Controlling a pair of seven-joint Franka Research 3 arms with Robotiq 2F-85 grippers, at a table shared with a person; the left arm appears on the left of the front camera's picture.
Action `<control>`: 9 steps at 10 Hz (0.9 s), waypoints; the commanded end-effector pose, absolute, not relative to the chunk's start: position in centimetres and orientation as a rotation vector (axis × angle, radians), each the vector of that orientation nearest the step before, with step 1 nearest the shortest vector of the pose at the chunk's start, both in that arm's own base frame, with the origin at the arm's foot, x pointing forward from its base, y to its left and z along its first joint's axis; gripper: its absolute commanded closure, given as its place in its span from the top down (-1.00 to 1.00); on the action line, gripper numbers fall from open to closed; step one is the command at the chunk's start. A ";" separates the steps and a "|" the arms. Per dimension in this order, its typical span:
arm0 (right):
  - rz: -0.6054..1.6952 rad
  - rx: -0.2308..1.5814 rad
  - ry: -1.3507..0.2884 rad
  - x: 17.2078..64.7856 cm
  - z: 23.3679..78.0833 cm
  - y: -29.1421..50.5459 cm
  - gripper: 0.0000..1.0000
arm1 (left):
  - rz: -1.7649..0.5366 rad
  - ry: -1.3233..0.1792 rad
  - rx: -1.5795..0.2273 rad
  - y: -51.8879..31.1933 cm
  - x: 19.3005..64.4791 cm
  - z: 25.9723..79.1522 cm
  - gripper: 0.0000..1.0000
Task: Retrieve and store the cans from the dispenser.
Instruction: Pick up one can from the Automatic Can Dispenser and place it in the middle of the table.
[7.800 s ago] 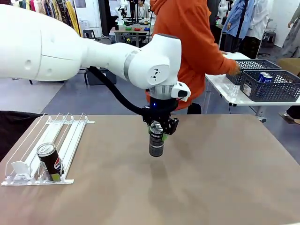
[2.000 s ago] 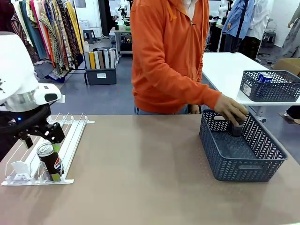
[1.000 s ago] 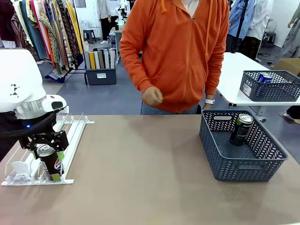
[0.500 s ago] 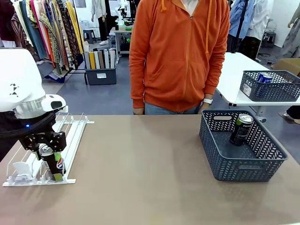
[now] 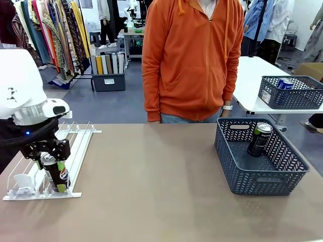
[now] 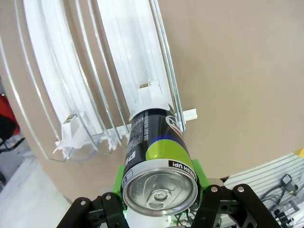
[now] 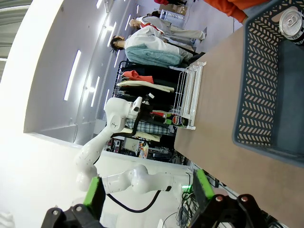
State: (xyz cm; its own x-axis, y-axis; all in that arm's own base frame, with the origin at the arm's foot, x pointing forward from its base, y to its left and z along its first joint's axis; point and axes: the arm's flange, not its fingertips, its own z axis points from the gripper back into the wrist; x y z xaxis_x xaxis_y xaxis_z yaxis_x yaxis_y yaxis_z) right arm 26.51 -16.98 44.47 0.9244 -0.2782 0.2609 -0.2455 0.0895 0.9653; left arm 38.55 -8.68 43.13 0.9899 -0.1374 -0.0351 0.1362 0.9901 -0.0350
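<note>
One black can stands at the low end of the dispenser, upright, long axis vertical, silver top upward. My left gripper is clamped on its upper body, green pads on both sides. A second can already stands inside the grey mesh basket at the table's far right. I judge one can stored and this one yet to be lifted and carried across. My right gripper stands wide, holding nothing.
</note>
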 end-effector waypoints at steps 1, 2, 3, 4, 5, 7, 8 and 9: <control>-0.027 1.508 -0.443 26.6 44.8 -16.9 1.00 | -0.140 -0.045 -0.004 -7.8 36.6 48.7 -1.00; -0.027 1.508 -0.443 26.6 44.8 -16.9 1.00 | -0.210 -0.122 -0.034 -7.2 34.8 52.8 -1.00; -0.027 1.508 -0.443 26.6 44.8 -16.9 1.00 | -0.249 -0.175 -0.031 -7.1 33.3 55.0 -1.00; -0.027 1.508 -0.443 26.6 44.8 -16.9 1.00 | -0.235 -0.256 -0.013 -6.8 31.9 57.0 -1.00; -0.027 1.508 -0.443 26.6 44.8 -16.9 1.00 | -0.224 -0.321 -0.017 -6.2 30.6 58.3 -1.00; -0.027 1.508 -0.443 26.6 44.8 -16.9 1.00 | -0.127 -0.383 -0.099 -4.0 29.0 58.7 -1.00; -0.027 1.508 -0.443 26.6 44.8 -16.9 1.00 | -0.205 -0.315 -0.020 -6.5 29.8 59.8 -1.00; -0.027 1.508 -0.443 26.6 44.8 -16.9 1.00 | -0.205 -0.315 -0.020 -6.5 29.8 59.8 -1.00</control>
State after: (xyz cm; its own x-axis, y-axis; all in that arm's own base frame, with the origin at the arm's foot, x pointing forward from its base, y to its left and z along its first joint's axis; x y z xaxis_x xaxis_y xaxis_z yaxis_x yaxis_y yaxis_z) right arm 26.51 -16.97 44.46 0.9245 -0.2780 0.2607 -0.2454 0.0893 0.9653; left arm 29.05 -5.57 59.56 0.9303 -0.1712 0.3244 0.1844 0.9828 -0.0100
